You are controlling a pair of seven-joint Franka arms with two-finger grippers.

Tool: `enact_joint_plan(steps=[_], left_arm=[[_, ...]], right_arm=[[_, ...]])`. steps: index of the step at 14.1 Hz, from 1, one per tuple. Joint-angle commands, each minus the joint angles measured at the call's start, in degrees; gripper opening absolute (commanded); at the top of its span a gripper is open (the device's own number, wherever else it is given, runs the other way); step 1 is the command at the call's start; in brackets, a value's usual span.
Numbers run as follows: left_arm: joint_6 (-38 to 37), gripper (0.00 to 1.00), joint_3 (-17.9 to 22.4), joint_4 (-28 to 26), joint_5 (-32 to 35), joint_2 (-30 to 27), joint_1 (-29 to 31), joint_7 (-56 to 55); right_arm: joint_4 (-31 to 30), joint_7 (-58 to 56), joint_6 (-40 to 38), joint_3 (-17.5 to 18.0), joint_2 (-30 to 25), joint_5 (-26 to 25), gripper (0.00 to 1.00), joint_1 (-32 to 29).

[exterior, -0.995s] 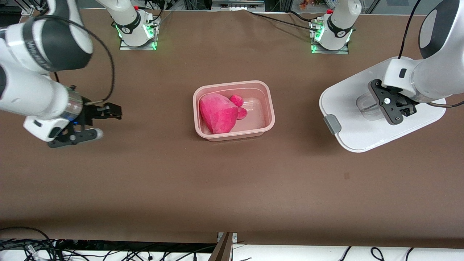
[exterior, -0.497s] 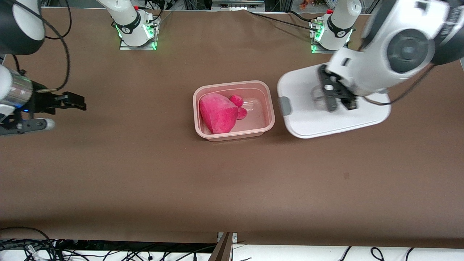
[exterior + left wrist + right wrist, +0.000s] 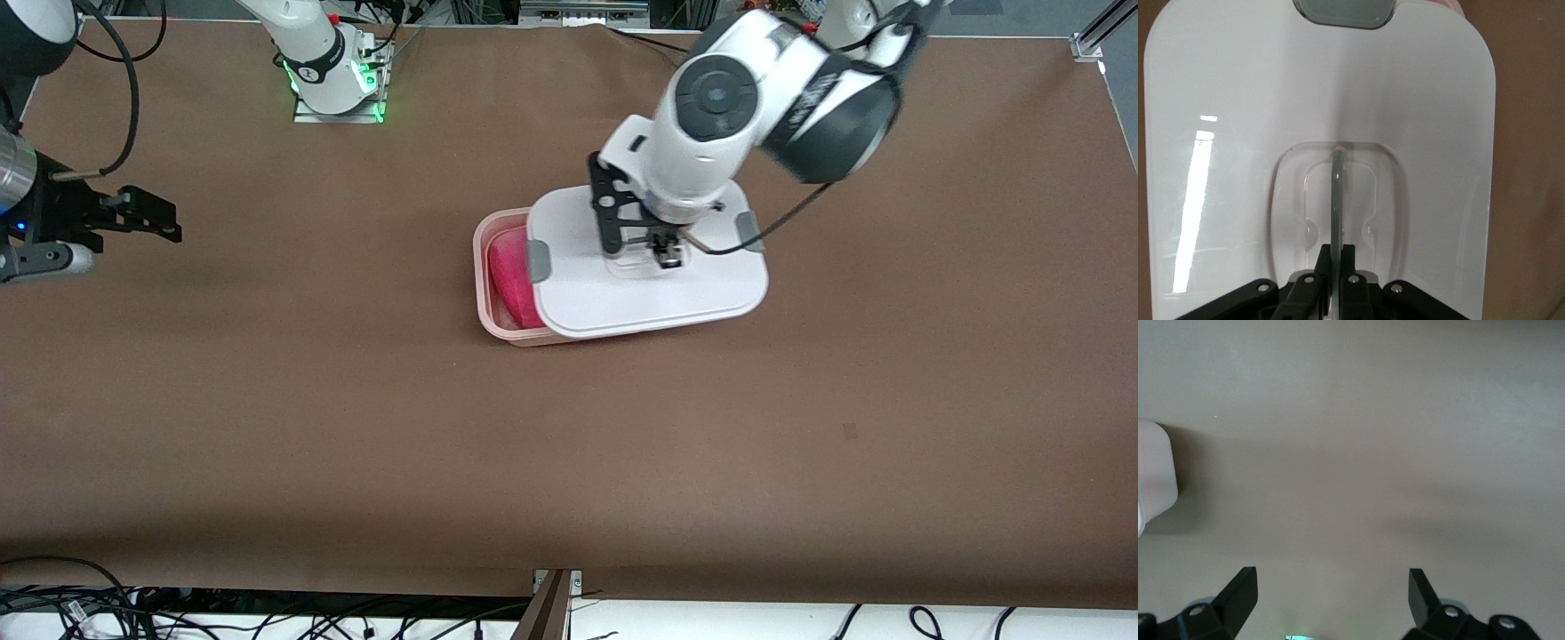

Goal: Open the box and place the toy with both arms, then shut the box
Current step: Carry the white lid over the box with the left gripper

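Left gripper pinches the lid handle over box, hiding most of toy. Right gripper waits wide open, holding nothing, at the right arm's table edge.

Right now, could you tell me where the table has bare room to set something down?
The wide brown strip nearer the front camera than the box is bare, as is the stretch between it and the open right gripper. It is crowded at the box, where the left gripper holds the lid over the toy.

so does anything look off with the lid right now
Yes: the lid, held by its handle in the left gripper, sits offset over the box, overhanging toward the left arm's end. The toy still shows at the uncovered end. The right gripper waits open, over bare table.
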Motion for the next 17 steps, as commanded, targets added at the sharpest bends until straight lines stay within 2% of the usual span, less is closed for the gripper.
enact_joint_plan(steps=[1,4,11,17], left_arm=[[4.7,0.0,0.8,1.3,-0.6,5.1,-3.1,-2.7],[9.7,0.0,0.7,1.3,-0.9,8.1,-3.4,-3.0],[13.4,0.0,0.6,0.4,-1.2,10.0,-4.8,-3.1],[13.3,0.0,0.7,-0.3,-0.9,10.3,-6.2,-4.6]], right_arm=[[-4.5,-0.4,1.1,0.3,-4.9,-1.0,1.0,-1.7],[-4.4,-0.4,-4.8,0.4,-6.2,-1.3,1.0,-1.7],[-3.2,-0.7,-4.6,-0.2,-4.5,-0.9,1.0,-1.9],[-1.1,-0.7,-4.1,-0.8,-2.6,-1.1,1.0,-2.0]])
